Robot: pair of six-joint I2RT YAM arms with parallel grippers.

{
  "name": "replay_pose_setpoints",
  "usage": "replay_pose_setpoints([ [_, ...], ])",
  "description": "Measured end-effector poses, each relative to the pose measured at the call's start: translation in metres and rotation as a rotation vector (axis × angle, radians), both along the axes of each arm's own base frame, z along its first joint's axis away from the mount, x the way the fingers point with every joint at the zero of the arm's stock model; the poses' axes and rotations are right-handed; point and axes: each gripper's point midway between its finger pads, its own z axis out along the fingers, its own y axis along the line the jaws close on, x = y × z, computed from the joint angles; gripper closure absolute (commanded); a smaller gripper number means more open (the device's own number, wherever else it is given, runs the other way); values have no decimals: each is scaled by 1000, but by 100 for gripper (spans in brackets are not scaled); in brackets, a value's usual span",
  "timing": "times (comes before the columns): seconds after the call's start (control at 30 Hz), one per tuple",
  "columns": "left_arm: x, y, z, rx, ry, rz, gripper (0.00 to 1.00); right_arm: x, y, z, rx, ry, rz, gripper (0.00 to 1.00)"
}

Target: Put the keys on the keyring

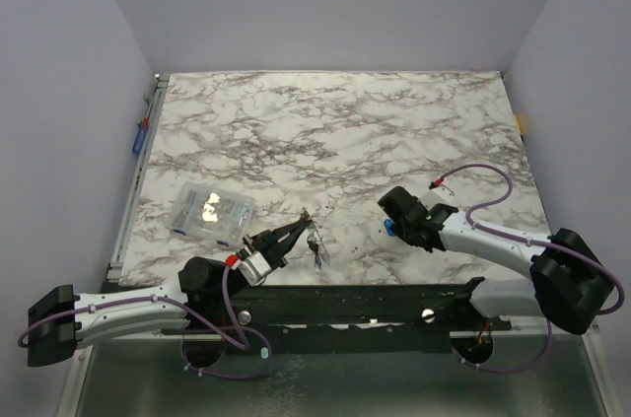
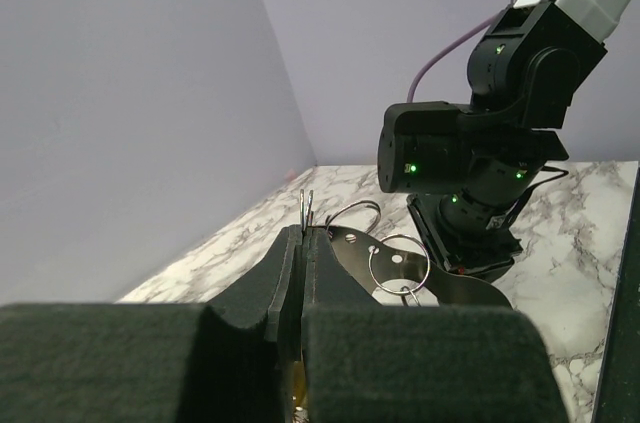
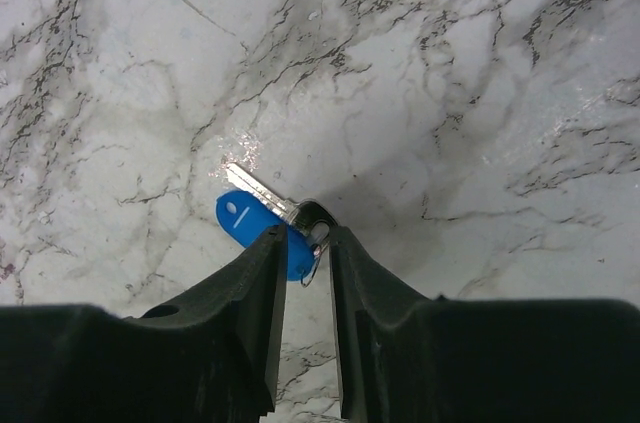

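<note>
Your right hand [image 3: 305, 235] straddles the silver key with the blue plastic tag [image 3: 245, 219], which lies flat on the marble tabletop [image 3: 480, 63] with its blade toward 10 o'clock in the wrist view. Whether the hand grips it, I cannot tell. From above, your left hand [image 1: 302, 227] sits at 9 o'clock from it, clenched on the thin silvery wire keyring [image 2: 305, 205].

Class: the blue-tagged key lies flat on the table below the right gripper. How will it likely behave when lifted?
The key lies thin and flat on the glossy table, so it may slide before the fingers catch it. Its blue tag joins by a small ring, so it would probably dangle. Small beside them, likely light.
</note>
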Motion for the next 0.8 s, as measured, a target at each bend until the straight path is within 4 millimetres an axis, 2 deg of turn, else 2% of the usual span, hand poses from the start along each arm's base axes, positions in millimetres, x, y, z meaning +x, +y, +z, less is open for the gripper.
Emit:
replay_pose_setpoints([
  [0.23, 0, 0, -1, 2, 0, 0, 100, -1, 1, -8, -11, 22, 1, 73],
  [0.57, 0, 0, -1, 3, 1, 1, 100, 1, 3, -7, -1, 13, -1, 98],
  [0.8, 0, 0, -1, 3, 1, 0, 100, 2, 3, -1, -10, 1, 38, 100],
])
